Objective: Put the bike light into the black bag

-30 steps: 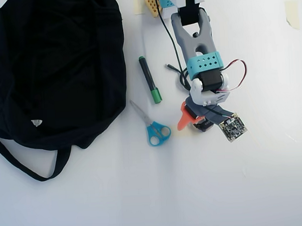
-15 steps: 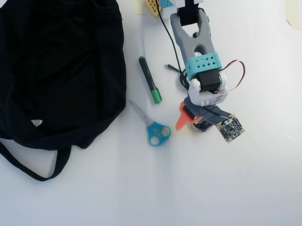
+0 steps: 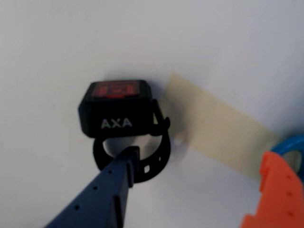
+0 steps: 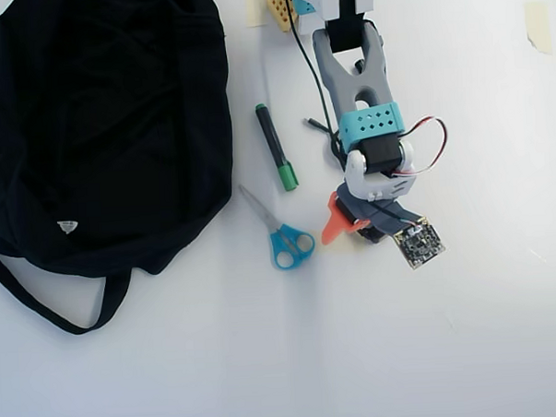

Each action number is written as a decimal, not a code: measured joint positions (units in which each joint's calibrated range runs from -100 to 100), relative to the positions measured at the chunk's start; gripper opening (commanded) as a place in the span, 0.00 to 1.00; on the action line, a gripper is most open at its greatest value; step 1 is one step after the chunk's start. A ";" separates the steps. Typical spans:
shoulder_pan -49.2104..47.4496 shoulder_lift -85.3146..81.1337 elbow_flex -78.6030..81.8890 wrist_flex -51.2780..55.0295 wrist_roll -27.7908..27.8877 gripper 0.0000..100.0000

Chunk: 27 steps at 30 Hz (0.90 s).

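While the arm hides the bike light (image 3: 116, 110) overhead, the gripper (image 3: 190, 190) gapes empty

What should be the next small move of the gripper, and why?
Probably close the gripper on the bike light. In the wrist view the blue finger already reaches the light's loop strap, the orange finger stands apart on the other side, and nothing is gripped yet.

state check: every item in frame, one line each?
bike light: on the table, red lens up, loop strap toward the camera, not gripped.
gripper: open, blue finger tip at the strap, orange finger off to the right.
black bag: lying slumped on the table, opening not discernible.
scissors: closed, flat.
green marker: capped, flat.
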<state>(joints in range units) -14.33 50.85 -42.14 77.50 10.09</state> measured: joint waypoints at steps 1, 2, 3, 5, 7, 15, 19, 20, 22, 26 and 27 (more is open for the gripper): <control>-0.07 0.58 -0.55 0.00 0.00 0.33; -0.15 1.08 -0.86 0.00 0.00 0.33; -0.15 1.49 -1.02 -0.09 0.00 0.33; -0.22 2.08 -1.26 -0.34 0.00 0.33; -0.22 2.24 -1.26 -0.34 0.00 0.33; 0.07 3.90 -2.28 -0.43 -0.05 0.28; 0.07 3.90 -2.36 -0.43 -0.05 0.21; 0.07 3.90 -2.36 -0.43 -0.05 0.19; 0.07 3.90 -2.36 -0.43 -0.05 0.18; 0.07 3.90 -2.36 -0.43 -0.05 0.16; 0.07 3.90 -2.36 -0.43 -0.05 0.15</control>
<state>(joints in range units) -14.25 54.75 -44.50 77.07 10.04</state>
